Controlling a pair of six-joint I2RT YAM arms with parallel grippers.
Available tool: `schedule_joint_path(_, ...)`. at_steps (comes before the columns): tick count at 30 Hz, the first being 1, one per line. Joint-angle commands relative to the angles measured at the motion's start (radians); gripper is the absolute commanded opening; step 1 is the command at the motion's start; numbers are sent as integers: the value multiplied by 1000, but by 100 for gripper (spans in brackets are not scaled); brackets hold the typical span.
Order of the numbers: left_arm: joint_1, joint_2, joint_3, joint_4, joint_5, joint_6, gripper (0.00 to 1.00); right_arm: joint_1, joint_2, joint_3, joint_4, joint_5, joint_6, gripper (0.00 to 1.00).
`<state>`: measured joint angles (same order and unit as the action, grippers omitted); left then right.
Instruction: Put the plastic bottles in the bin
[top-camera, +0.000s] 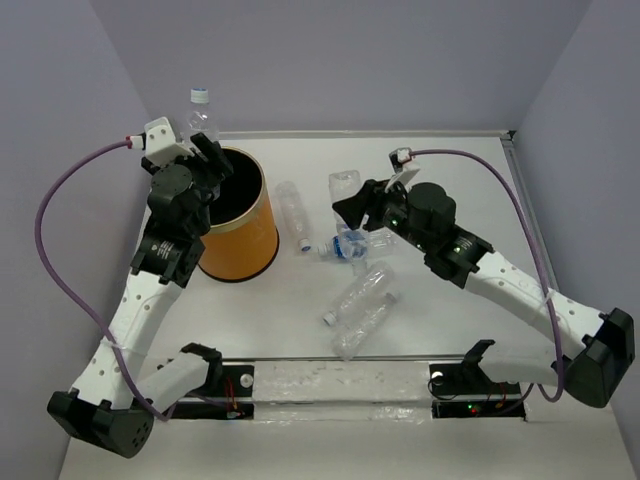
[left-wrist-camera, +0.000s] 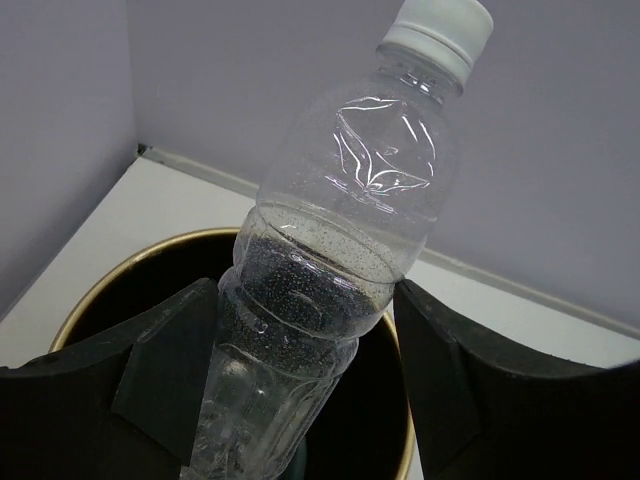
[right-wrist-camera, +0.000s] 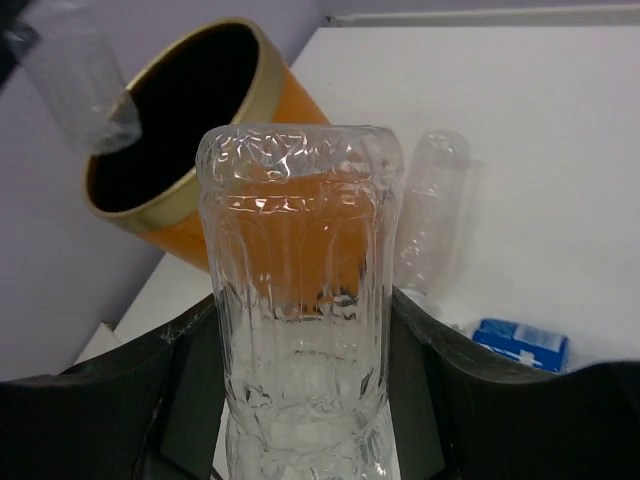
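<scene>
Left gripper (top-camera: 207, 150) releases bottle (left-wrist-camera: 340, 250) upright, cap up, over bin (top-camera: 245, 250); right gripper (right-wrist-camera: 300, 340) clamps second bottle (right-wrist-camera: 300, 230), base outward.

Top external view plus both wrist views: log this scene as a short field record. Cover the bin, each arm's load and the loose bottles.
bin: orange wall, upright, black inside, left side of the scene
left jaws: letting go of the white-capped bottle, over the bin's opening
right jaws: shut on the crinkly bottle, base pointing away from the wrist, right of the bin
loose bottles: at least four lying right of the bin, including the blue-label bottle
bin contents: none visible; interior too dark to tell
</scene>
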<state>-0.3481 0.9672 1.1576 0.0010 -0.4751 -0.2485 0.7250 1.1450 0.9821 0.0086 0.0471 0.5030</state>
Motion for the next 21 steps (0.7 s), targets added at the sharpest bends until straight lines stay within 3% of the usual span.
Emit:
schedule_joint_path(1,49,-71,-91,113,3,-81,94,109,123,229,165,65,-102,40)
schedule_joint_path(2,50,-87,-104,108,13,-81,99,125,152,266,169,68,-113,40)
schedule_joint_path(9,52,-249,-136,4,75,-98,99,220,407,598,240,79,-196,40)
schedule_joint_path(21,52,-427,-79,-199,220,-153,99,257,938,1197,367,131,-274,39)
